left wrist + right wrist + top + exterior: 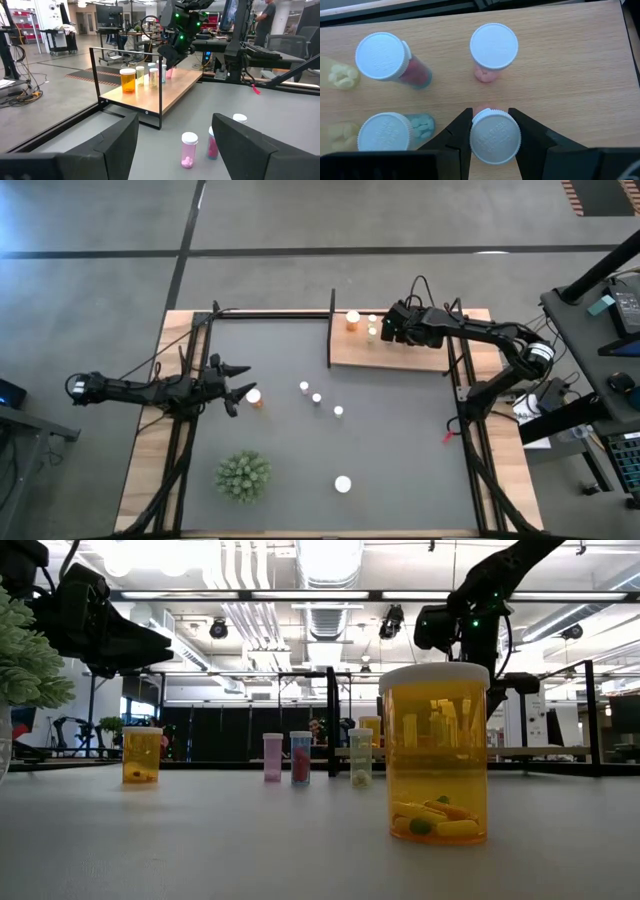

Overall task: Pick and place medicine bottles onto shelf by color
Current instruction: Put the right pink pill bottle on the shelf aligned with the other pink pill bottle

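Observation:
The shelf [420,355], a light-wood board with black posts, stands at the far right of the mat. On it are an orange bottle [128,79], pale yellowish ones [340,77], two bluish ones [382,56] [385,132] and a pink one [493,47], all upright on their bases. My right gripper [490,114] hangs over the board, shut on another pink, white-capped bottle [169,73]. My left gripper [240,380] hovers open at the mat's left, beside an orange bottle [254,396] but apart from it. My right gripper pinches the pink bottle's body just below its white cap [476,131], one finger on each side. The fingers come from above, slanting down toward the board. The bottle is upright below them; whether its base rests on the shelf I cannot tell.
Several loose bottles stand on the dark mat: three small ones [317,397] in the middle and a wide orange one [437,755] near the front. A green spiky plant [243,476] sits at the near left. The shelf's black posts [161,95] rise at its corners.

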You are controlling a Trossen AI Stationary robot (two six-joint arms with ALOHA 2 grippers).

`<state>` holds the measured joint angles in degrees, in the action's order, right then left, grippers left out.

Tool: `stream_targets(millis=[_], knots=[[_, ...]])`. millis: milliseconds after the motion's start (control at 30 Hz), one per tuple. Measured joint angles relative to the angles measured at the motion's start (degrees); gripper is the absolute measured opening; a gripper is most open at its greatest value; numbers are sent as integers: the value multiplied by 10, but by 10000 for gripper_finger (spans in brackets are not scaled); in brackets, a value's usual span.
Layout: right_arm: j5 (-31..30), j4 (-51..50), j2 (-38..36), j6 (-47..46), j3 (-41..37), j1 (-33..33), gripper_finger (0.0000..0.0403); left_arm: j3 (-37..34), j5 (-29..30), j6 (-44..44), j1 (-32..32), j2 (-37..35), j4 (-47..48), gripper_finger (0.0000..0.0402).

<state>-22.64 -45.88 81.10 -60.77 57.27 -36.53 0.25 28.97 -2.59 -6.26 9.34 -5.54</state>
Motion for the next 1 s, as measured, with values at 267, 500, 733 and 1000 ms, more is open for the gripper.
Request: stream_targets(millis=[267, 500, 733, 1000], knots=[[0, -4, 0, -1, 0, 0, 107, 0, 0, 0, 0, 0, 0, 238], [0, -7, 0, 0, 0, 0, 107, 0, 0, 0, 0, 0, 0, 238], [1, -7, 0, 1, 0, 0, 107, 0, 0, 0, 0, 0, 0, 238], [1, -4, 0, 12, -1, 0, 112, 0, 0, 0, 0, 0, 0, 238]])
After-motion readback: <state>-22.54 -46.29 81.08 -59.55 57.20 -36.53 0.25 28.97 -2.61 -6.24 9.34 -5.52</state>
